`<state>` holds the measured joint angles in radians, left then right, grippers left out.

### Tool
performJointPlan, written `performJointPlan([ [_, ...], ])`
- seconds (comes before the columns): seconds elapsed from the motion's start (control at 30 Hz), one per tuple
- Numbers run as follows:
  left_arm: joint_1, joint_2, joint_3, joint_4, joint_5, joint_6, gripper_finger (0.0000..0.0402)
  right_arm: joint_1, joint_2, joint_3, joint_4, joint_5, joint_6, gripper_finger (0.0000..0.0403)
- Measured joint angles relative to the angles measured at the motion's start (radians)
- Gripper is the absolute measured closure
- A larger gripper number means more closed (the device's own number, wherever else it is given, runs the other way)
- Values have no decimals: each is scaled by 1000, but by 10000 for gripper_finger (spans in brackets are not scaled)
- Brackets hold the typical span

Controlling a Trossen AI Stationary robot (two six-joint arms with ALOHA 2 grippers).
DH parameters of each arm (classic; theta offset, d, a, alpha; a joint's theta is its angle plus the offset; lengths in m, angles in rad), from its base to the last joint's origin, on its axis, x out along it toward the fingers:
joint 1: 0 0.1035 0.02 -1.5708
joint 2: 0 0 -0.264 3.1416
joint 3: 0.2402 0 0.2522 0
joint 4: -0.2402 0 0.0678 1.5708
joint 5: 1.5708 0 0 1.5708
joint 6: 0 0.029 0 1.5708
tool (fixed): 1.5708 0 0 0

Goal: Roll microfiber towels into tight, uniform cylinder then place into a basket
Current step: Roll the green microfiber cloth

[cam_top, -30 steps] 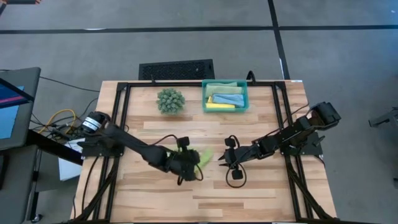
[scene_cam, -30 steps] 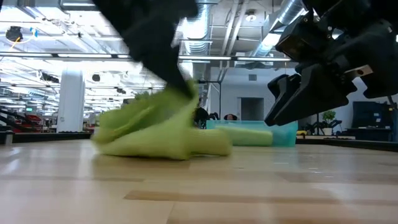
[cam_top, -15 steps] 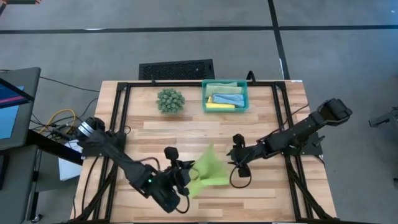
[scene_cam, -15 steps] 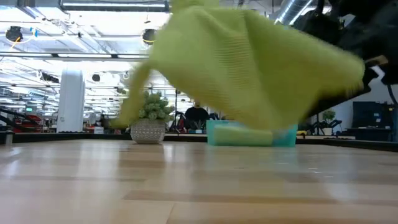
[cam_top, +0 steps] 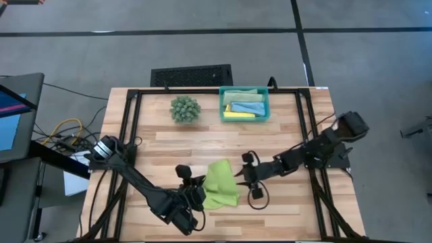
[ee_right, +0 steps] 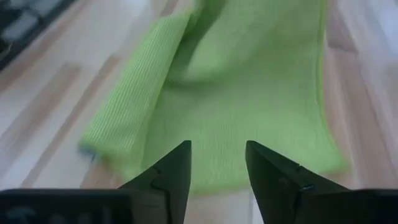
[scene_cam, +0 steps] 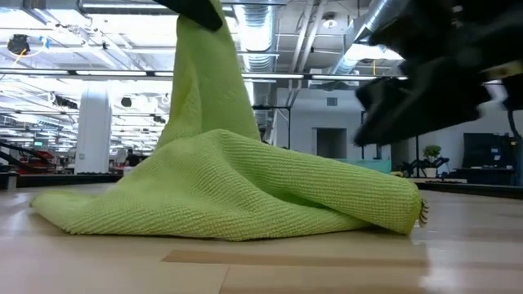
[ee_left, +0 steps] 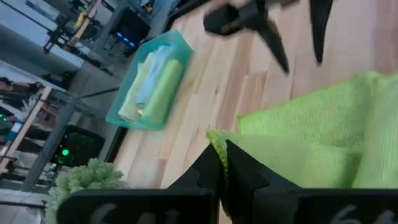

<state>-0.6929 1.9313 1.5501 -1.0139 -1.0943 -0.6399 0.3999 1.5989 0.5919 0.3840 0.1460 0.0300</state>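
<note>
Lime towel (cam_top: 221,184) edge in left gripper (cam_top: 194,196)

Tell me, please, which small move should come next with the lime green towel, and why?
Probably the left gripper, shut on a corner of the lime green towel, should lower that corner flat. In the low view one part hangs lifted and the rest lies crumpled. The right gripper waits open at the opposite edge.
</note>
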Motion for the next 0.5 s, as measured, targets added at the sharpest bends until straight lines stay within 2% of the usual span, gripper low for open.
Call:
performJointPlan([
  [0.13, -3, -2, 0, -54, -10, -20, 401, -37, 127, 17, 187, -169, 33, 246],
  [0.27, 17, -2, 0, -197, -7, -152, 401, -56, 248, 109, 149, -200, 80, 268],
  [0.37, 30, -3, -5, -332, -2, -284, 401, -64, 303, 200, -40, -243, 50, 285],
  [0.5, 38, -4, -63, -483, 34, -462, 401, -37, 270, 297, -415, -294, 30, 303],
])
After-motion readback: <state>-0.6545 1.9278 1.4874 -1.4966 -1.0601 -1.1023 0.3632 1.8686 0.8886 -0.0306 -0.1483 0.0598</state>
